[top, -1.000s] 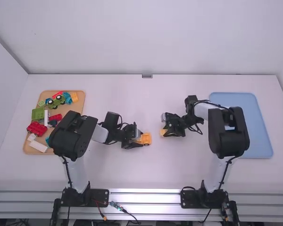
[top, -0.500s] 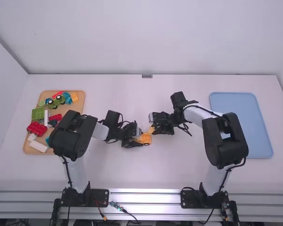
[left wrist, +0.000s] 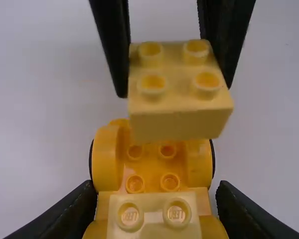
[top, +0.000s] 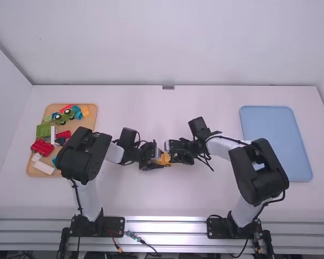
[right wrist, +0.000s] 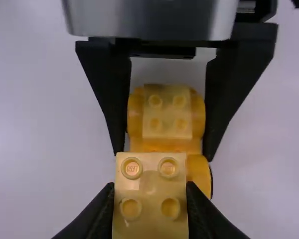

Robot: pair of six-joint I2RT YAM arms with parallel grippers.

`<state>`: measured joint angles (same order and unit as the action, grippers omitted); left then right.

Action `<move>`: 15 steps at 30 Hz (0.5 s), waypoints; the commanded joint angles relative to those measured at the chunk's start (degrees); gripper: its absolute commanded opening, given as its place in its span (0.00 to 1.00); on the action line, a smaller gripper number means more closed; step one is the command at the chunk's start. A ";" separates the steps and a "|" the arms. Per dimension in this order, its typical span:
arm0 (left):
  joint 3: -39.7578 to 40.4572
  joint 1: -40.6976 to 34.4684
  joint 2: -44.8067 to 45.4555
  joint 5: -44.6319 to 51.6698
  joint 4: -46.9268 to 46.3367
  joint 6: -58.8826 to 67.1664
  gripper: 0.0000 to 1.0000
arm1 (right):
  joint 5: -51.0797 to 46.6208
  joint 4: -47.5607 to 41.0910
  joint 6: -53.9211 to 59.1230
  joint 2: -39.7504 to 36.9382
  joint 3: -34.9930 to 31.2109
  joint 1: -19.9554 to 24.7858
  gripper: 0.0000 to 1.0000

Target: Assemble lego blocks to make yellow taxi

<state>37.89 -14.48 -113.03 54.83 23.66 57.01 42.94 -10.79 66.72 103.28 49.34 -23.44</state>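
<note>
In the high view my left gripper (top: 159, 160) is at mid-table on the orange-yellow car base (top: 166, 158), and my right gripper (top: 171, 154) faces it closely. In the left wrist view my left gripper (left wrist: 155, 191) is shut on the car base (left wrist: 152, 167), a pale yellow brick (left wrist: 154, 214) seated on its near part; bare studs show farther along. Over those studs, apart from the base, hangs a second pale yellow brick (left wrist: 179, 117). My right gripper (right wrist: 150, 191) is shut on this second brick (right wrist: 150, 219), partly covering the car in the right wrist view.
A wooden tray (top: 90, 125) at the left holds several coloured blocks and small vehicles, including a green one (top: 64, 116). At the right lies a blue tray (top: 270, 121), partly behind the right arm. Both grippers stand close together at mid-table.
My right gripper has moved left with its brick, from well right of the car base to over it. The left gripper and the car base have stayed in place.
</note>
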 commanded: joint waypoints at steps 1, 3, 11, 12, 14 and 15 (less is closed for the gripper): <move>0.89 -0.66 -0.67 1.20 -1.37 0.88 0.47 | 1.03 2.51 -2.80 -0.39 -1.92 0.22 0.00; 1.39 -0.59 -0.69 1.22 -2.20 0.88 0.46 | 1.86 5.33 -4.22 -0.39 -3.15 0.55 0.00; 1.52 -0.79 -0.95 1.31 -2.66 2.37 0.44 | 3.19 11.21 -5.64 -0.39 -6.47 0.39 0.00; 1.43 -0.81 -1.09 1.44 -2.22 2.33 0.44 | 3.58 11.82 -5.64 -0.39 -6.73 0.33 0.00; 1.06 -1.11 -1.74 1.75 -0.56 1.60 0.44 | 3.76 12.41 -5.55 -0.39 -7.08 0.42 0.00; 0.89 -1.14 -2.20 1.66 0.29 1.32 0.44 | 3.76 12.26 -5.40 -0.33 -7.06 0.61 0.00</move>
<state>39.16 -14.96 -113.62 55.00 23.49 58.33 45.08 1.50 61.60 103.28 42.92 -22.98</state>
